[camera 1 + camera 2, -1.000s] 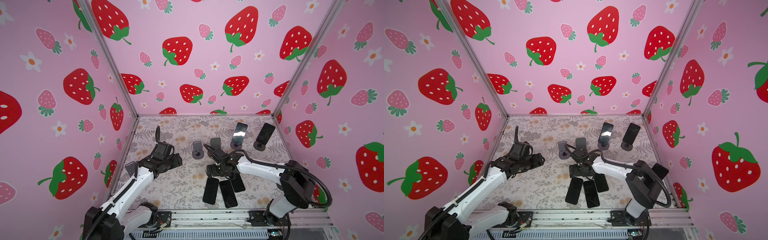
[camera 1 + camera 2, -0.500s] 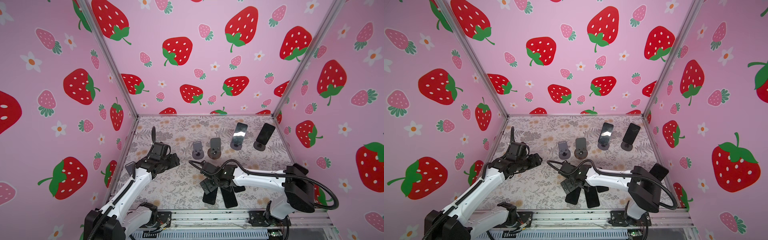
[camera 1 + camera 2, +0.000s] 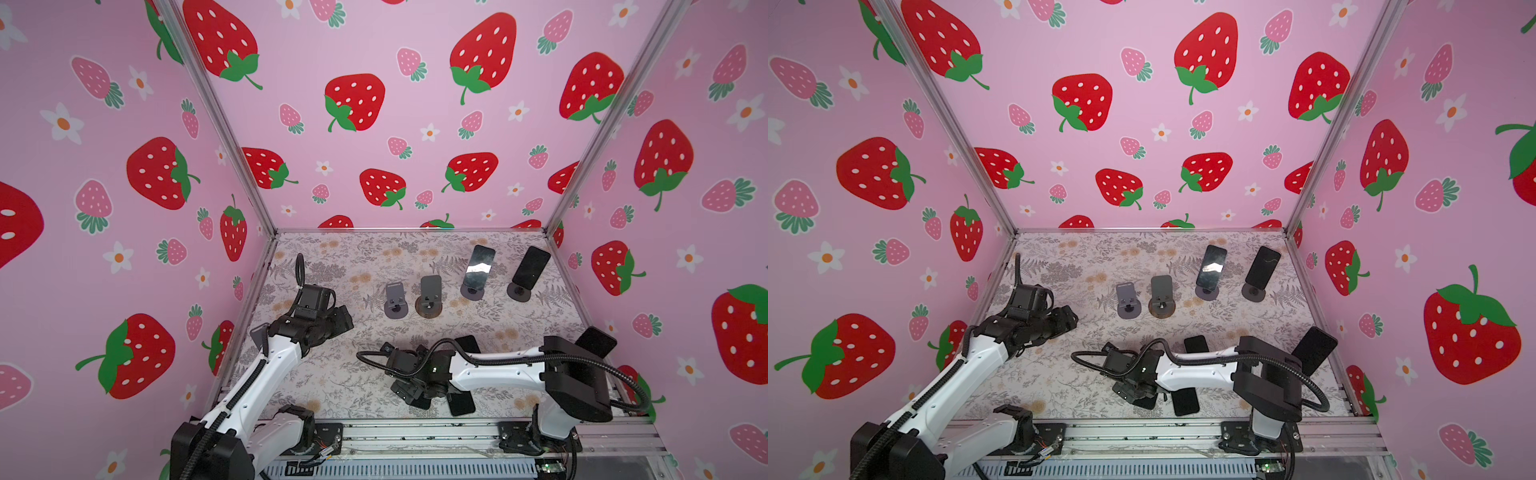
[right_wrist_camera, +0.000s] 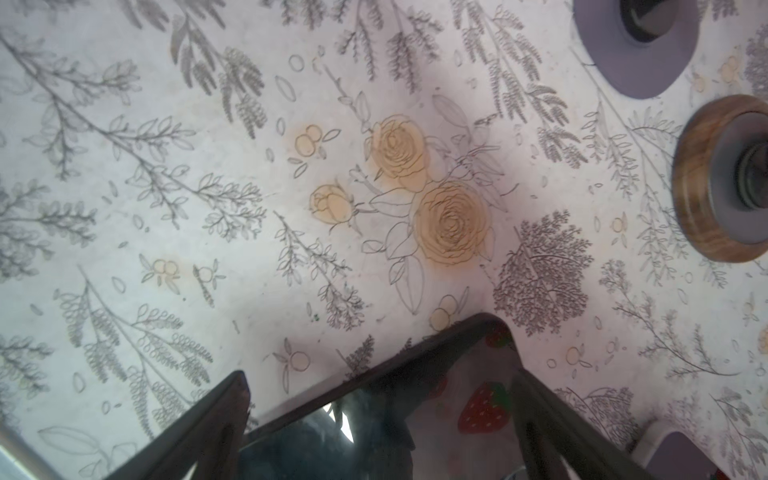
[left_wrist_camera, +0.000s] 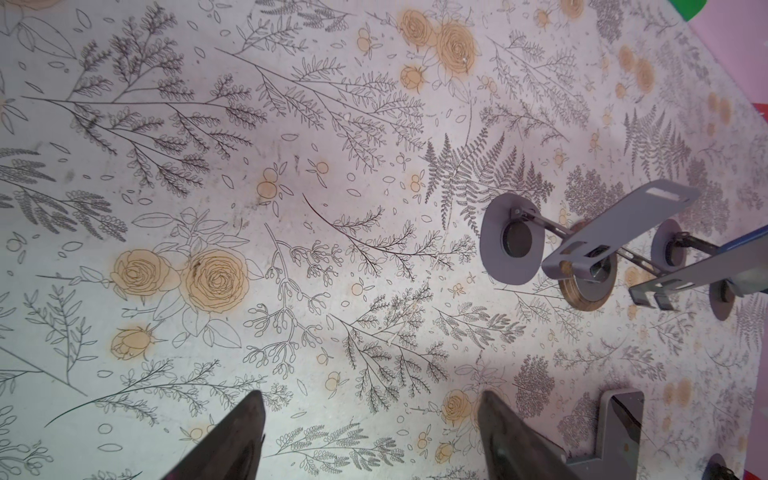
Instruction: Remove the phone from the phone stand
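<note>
The right gripper (image 4: 379, 376) is hanging low over the front of the flower-printed table mat (image 3: 332, 374), with its fingers spread wide and gripping nothing. A glossy black slab phone (image 4: 374, 436) is lying flat on the mat beneath them, screen up and mirroring the strawberry walls. One rounded corner is poking out between the fingers, so its long axis is running askew to them. In both top views the gripper is hiding most of it.

At the back, a mirror-bright phone (image 3: 478, 266) and a dark phone (image 3: 532, 266) are sitting on round-footed stands (image 3: 518, 293). Both are standing with long axes upright, leaning back, tops tipping rightward and screens facing the front.

Left of them, a small grey metal stand (image 3: 395, 297) and a grey stand on a wooden ring base (image 3: 430, 295) are carrying nothing. The left gripper (image 5: 370, 399) is hovering over bare mat further left, with its fingers partly apart and holding nothing.
</note>
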